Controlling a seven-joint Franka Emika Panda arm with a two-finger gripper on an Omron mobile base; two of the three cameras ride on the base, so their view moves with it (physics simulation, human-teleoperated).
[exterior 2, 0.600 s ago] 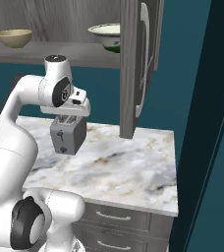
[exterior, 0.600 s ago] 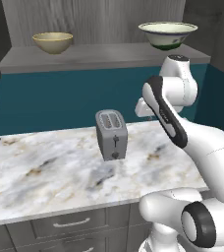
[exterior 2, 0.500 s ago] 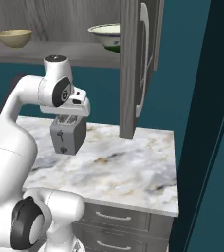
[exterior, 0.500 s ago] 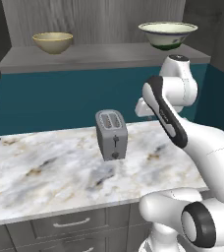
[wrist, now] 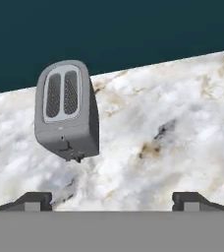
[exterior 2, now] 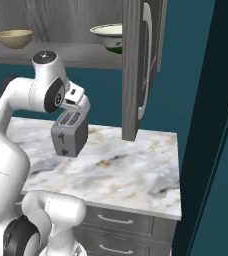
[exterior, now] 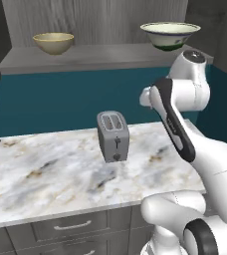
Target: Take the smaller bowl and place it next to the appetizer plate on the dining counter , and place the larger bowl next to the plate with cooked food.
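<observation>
The smaller bowl [exterior: 53, 43] [exterior 2: 14, 38], tan-yellow, stands at the left end of a grey cabinet shelf [exterior: 85, 59]. The larger bowl [exterior: 170, 35] [exterior 2: 108, 36], whitish with green markings, stands at the shelf's right end. My gripper [wrist: 112, 199] is open with nothing between its fingertips. It hangs well below the shelf and looks down at the marbled worktop and a toaster. The arm's wrist rises just below the larger bowl in the left base view. The appetizer plate, the plate with cooked food and the dining counter are out of view.
A grey toaster [exterior: 113, 135] [exterior 2: 69, 133] [wrist: 67, 110] stands mid-counter on the marbled top [exterior: 41, 174] against a teal wall. An open cabinet door [exterior 2: 141, 65] hangs edge-on right of the larger bowl. Drawers [exterior 2: 121, 220] run under the counter.
</observation>
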